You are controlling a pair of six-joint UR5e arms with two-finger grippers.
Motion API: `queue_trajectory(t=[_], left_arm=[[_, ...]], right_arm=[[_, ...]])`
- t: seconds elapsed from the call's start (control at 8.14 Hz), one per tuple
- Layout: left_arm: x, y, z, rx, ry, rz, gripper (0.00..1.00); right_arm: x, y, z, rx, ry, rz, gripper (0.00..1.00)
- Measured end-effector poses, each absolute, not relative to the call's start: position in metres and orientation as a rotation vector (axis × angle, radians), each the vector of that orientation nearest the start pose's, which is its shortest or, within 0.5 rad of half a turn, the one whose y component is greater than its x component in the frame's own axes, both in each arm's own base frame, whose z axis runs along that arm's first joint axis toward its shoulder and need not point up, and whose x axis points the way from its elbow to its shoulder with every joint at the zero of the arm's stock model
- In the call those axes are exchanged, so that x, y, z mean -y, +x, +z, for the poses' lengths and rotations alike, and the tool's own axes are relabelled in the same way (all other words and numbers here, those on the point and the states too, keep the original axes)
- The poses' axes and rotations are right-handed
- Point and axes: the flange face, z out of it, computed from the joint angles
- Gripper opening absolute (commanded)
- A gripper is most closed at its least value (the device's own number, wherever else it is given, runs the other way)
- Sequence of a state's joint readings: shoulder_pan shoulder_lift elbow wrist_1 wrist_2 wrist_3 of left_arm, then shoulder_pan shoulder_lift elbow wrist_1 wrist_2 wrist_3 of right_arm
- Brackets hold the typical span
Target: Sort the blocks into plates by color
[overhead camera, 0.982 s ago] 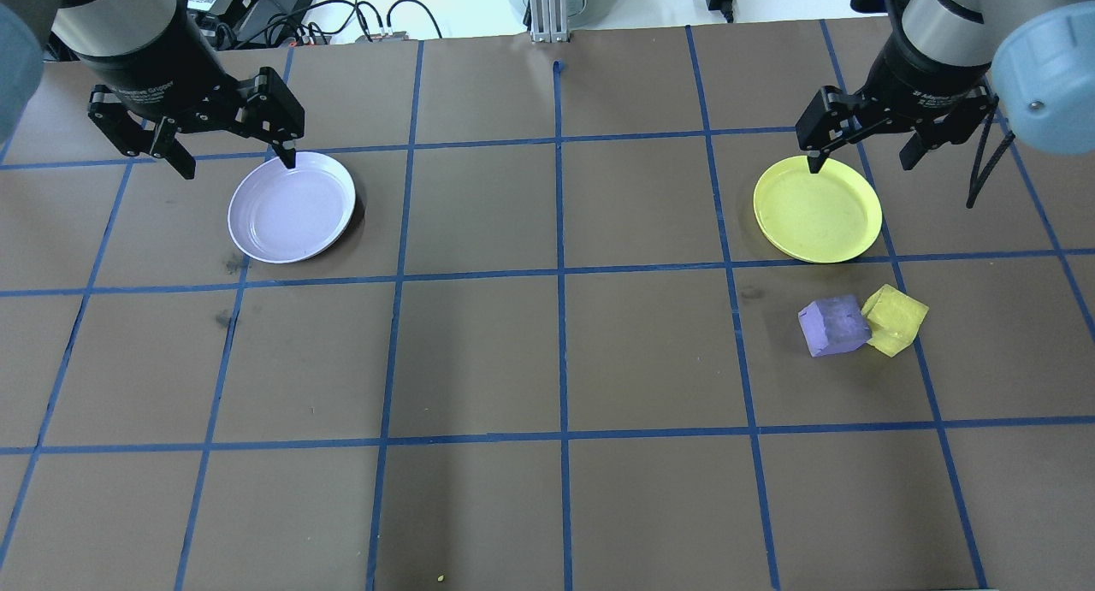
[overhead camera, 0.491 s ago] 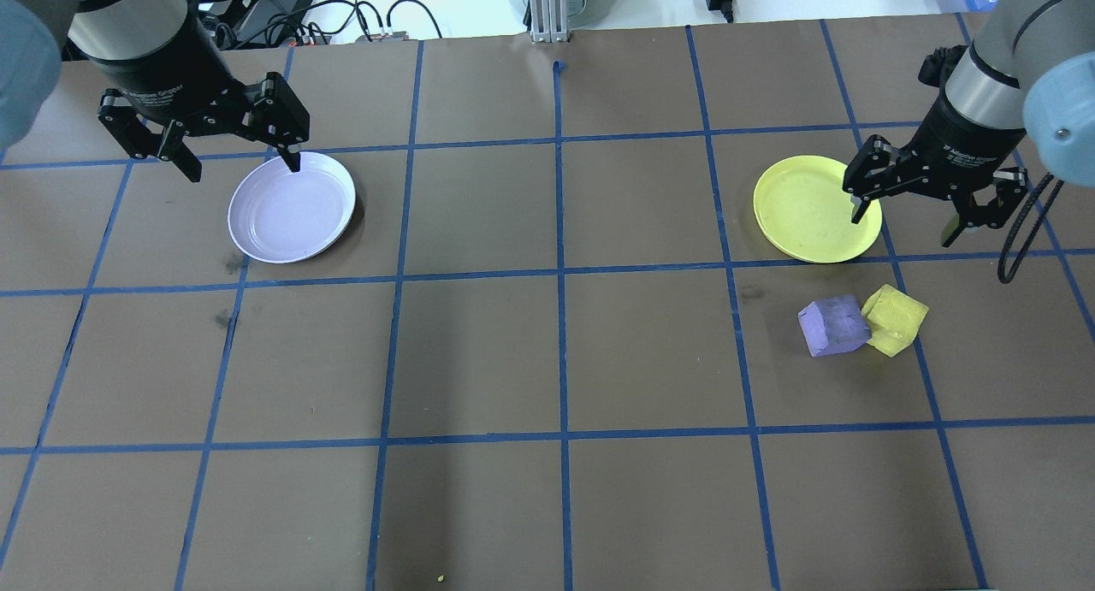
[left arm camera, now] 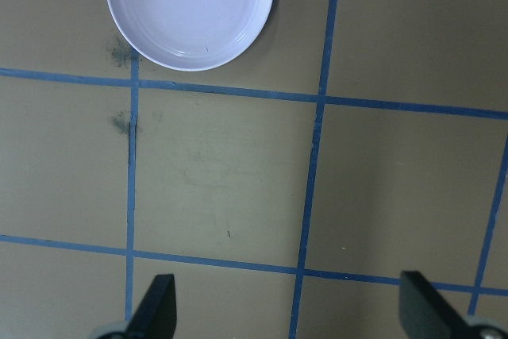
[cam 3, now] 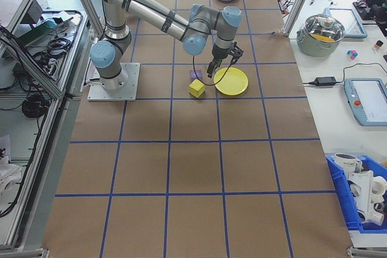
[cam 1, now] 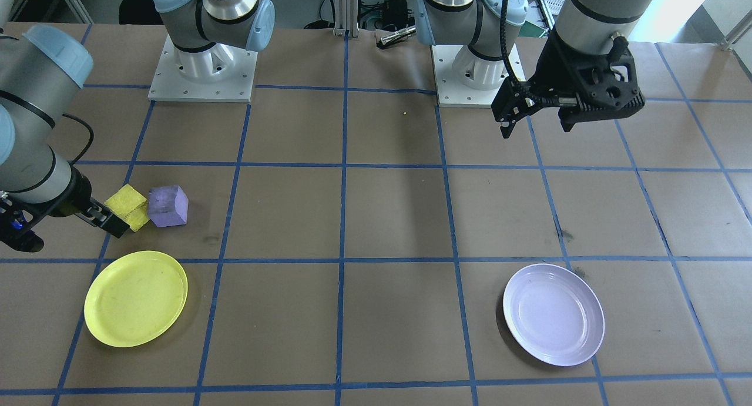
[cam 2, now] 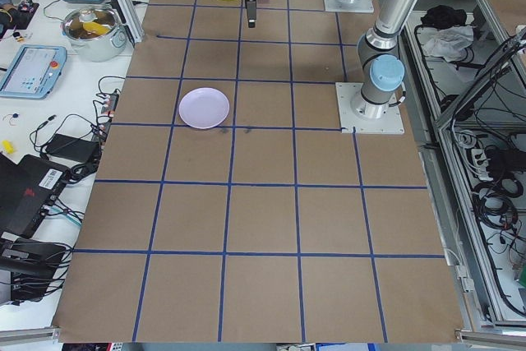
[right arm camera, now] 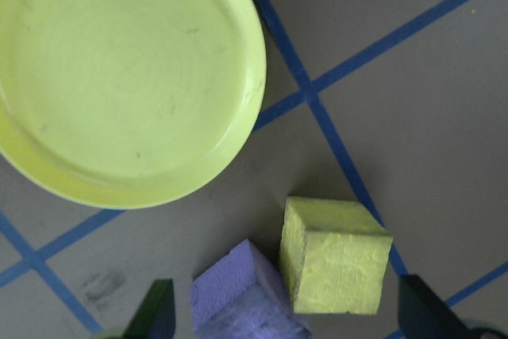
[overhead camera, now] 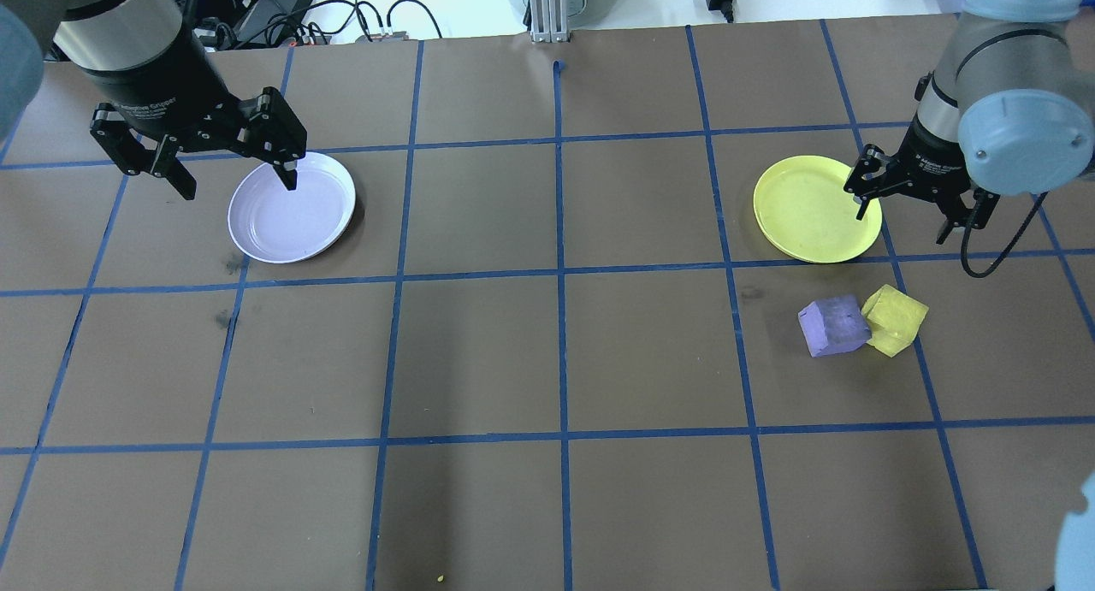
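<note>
Yellow block [overhead camera: 895,319] touching purple block [overhead camera: 833,325] on table, near yellow plate [overhead camera: 808,210]; lavender plate [overhead camera: 291,208] well apart. Right gripper [overhead camera: 915,207] and left gripper [overhead camera: 233,165] wide open, empty, both above table

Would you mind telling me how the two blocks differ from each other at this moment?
The yellow block is yellow and lies on the outer side, over a blue tape line; the purple block is purple and lies nearer the table's middle, off the line. The purple block looks slightly larger in the overhead view. Both are rough cubes, touching each other, on the table beside the yellow plate, in neither plate.
</note>
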State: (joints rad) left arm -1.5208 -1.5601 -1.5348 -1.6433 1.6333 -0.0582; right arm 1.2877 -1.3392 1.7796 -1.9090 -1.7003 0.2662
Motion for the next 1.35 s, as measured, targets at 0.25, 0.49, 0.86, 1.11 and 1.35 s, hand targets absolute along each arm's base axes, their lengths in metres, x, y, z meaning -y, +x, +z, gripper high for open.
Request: queue_trajectory(t=[0.25,0.49,0.86,1.11,1.35], left_arm=[[0.492,-0.103,0.499,-3.075,-0.149,0.072,1.0],[0.495,-0.105,0.49,-3.079,-0.136,0.101,1.0],[0.493,-0.103,0.493,-3.08,-0.108,0.106,1.0],[0.48,-0.109,0.509,-3.118,-0.092,0.074,1.0],[0.47,-0.112,0.517,-3.144,-0.065,0.06,1.0]], right_arm=[[0.56,-0.043,0.288,-3.18,0.894,0.145,0.96],[0.546,-0.042,0.268,-3.193,0.859,0.221,0.94],[0.521,-0.047,0.238,-3.232,0.8,0.356,0.95],[0.517,-0.061,0.233,-3.236,0.789,0.387,0.97],[0.516,-0.064,0.227,-3.225,0.796,0.404,0.93]])
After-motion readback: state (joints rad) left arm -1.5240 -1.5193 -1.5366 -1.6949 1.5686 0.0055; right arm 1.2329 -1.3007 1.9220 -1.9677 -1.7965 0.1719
